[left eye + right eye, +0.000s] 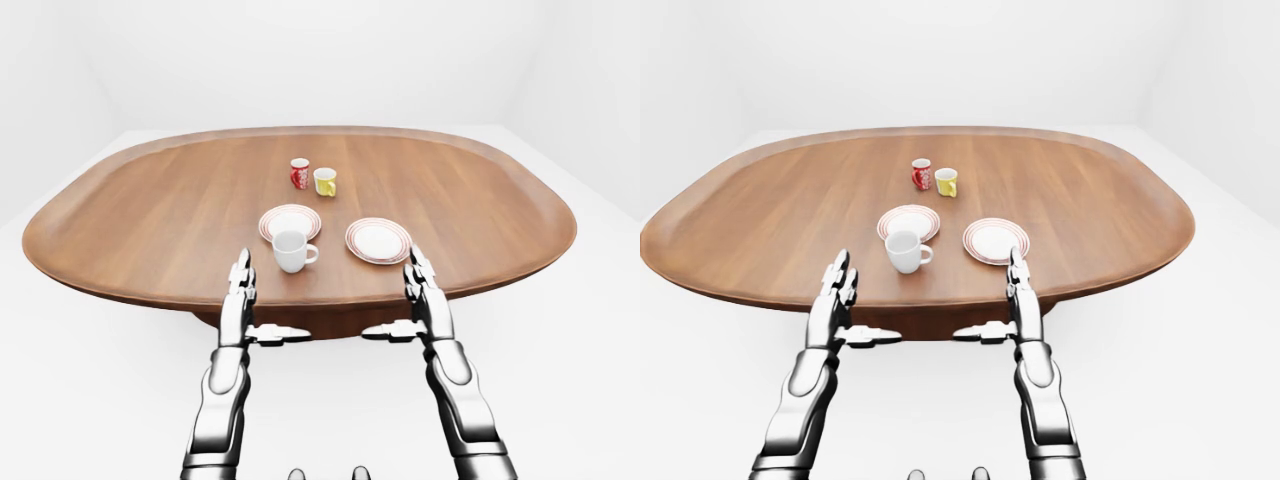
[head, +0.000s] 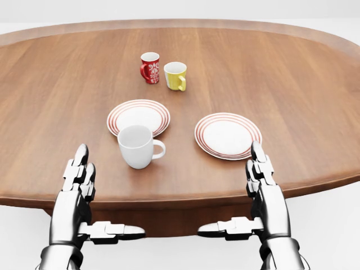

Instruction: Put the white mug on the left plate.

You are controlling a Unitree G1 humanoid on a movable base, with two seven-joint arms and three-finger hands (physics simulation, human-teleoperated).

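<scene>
Two hands (image 2: 76,180) (image 2: 264,177) hung unclenched; we feared knocking the white mug (image 2: 136,146) (handle at 3 o'clock) against the left plate (image 2: 138,116).

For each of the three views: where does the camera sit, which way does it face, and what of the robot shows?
Head view: on the head, angled down at the white mug and left plate; left hand and right hand show.
Left-eye view: head-mounted, wider, whole table, forearms.
Right-eye view: near-identical pair image, slightly shifted.
All share mug, plates, both open hands.
</scene>
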